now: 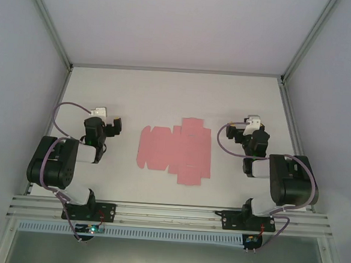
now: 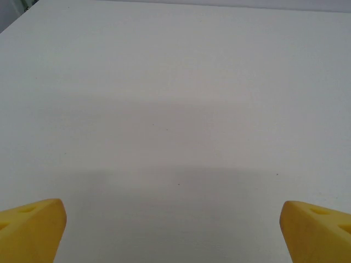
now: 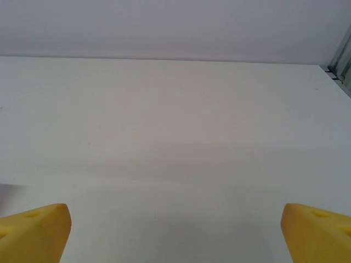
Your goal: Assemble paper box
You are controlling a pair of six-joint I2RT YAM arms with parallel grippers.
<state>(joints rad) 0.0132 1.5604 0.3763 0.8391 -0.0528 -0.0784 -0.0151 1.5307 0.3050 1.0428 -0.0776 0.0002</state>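
With the left fingers (image 2: pixel 33 233) and right fingers (image 3: pixel 35 230) spread wide, we are flanking the flat pink die-cut card sheet (image 1: pixel 175 151) lying on the white counter (image 1: pixel 166 95), judging 1 should pin it while the other folds a flap.

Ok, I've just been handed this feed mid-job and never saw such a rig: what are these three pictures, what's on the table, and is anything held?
The top picture looks down from above and behind two black robot arms bolted at the near edge of a white table. The left gripper and right gripper are their two-finger claws. Between them lies a flat pink die-cut card sheet, the unfolded paper box, touched by neither. The other two pictures come from a camera on each wrist: the yellow wedges in the bottom corners are that gripper's own fingertips, wide apart over bare table. Both grippers are open and hold nothing.
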